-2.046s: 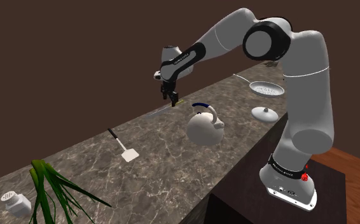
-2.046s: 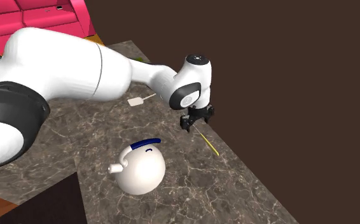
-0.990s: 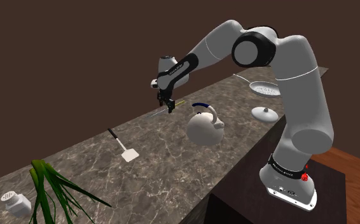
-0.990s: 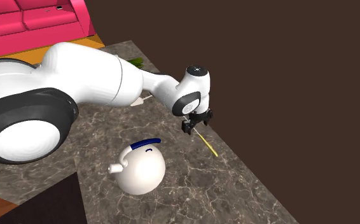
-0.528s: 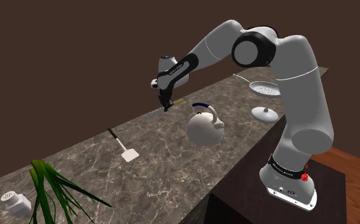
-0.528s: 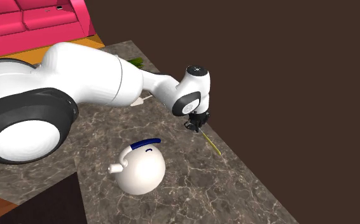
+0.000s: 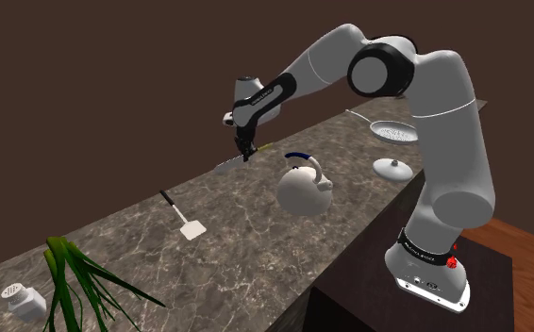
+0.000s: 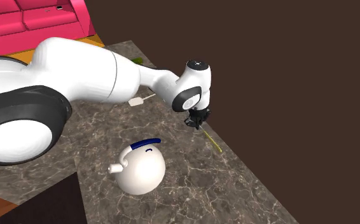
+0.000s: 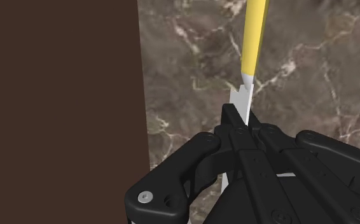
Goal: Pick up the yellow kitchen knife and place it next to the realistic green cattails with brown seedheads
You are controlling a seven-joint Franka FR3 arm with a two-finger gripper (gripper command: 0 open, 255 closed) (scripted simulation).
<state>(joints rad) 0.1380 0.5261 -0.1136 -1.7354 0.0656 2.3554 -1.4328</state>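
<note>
**A:** Jaws first. What have you got?

**B:** My gripper (image 9: 241, 124) is pinched shut on the knife (image 9: 255, 38). My fingers (image 9: 233, 119) clasp the pale blade right where it meets the yellow handle.

**A:** Which way does it lie?

**B:** The handle sticks straight out past my fingertips. The long axis runs along the counter (image 7: 256, 236), parallel to its far edge by the brown wall (image 9: 58, 95). In the shoulder view the blade points left and the handle right.

**A:** On the counter or off it?

**B:** Can't tell. It's low over the far edge, close to the stone.

**A:** And the target?

**B:** The cattails (image 7: 72, 278) are well apart from me, at the shoulder view's far left end of the counter. The spatula (image 7: 182, 215) lies between us, and the white kettle (image 7: 303, 189) is just beside me on the near side.

**A:** So the move?

**B:** My guess is a long carry left along the counter, blade leading, over the spatula. The knife's axis already lines up with that path.
</note>
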